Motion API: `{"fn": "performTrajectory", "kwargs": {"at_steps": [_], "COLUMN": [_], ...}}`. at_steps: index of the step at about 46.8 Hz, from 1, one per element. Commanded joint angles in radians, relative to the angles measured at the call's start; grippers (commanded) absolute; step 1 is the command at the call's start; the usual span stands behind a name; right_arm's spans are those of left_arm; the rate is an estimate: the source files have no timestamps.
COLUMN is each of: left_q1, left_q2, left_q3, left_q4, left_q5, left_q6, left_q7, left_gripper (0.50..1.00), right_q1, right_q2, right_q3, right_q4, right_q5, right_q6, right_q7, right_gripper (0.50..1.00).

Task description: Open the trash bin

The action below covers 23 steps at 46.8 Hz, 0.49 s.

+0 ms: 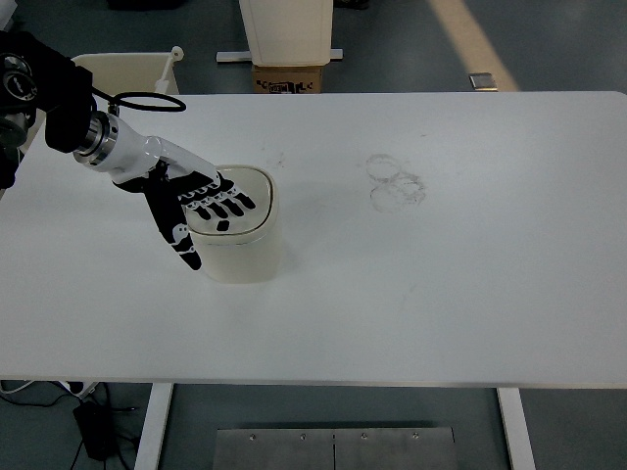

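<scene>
Cream plastic, lid down: the trash bin stood on the left part of the white table as I ran the rig remotely, its rounded lid flush with the body and showing no gap that I could see. My left hand was tilted steeply down over the left part of that lid, fingers spread and extended toward the small dark button near the lid's front edge, thumb hanging down the bin's left side, grasping nothing. The right arm was out of view. Faint ring marks stained the table well to the right. By my judgement the reach was done and the opening itself was not: the button was not yet covered, and the lid had yet to lift.
</scene>
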Motion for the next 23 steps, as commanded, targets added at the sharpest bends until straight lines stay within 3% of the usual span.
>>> {"fn": "performTrajectory", "kwargs": {"at_steps": [1, 23], "left_q1": [0.000, 0.012], "left_q2": [-0.001, -0.001], "left_q3": [0.000, 0.000], "left_q4": [0.000, 0.000], "left_q5": [0.000, 0.000], "left_q6": [-0.001, 0.002], "left_q7": [0.000, 0.000], "left_gripper": [1.000, 1.000], "right_q1": [0.000, 0.000], "right_q2": [0.000, 0.000], "right_q3": [0.000, 0.000], "right_q4": [0.000, 0.000], "right_q5": [0.000, 0.000], "right_q6": [0.000, 0.000], "right_q7": [0.000, 0.000], "right_gripper": [0.991, 0.991]}}
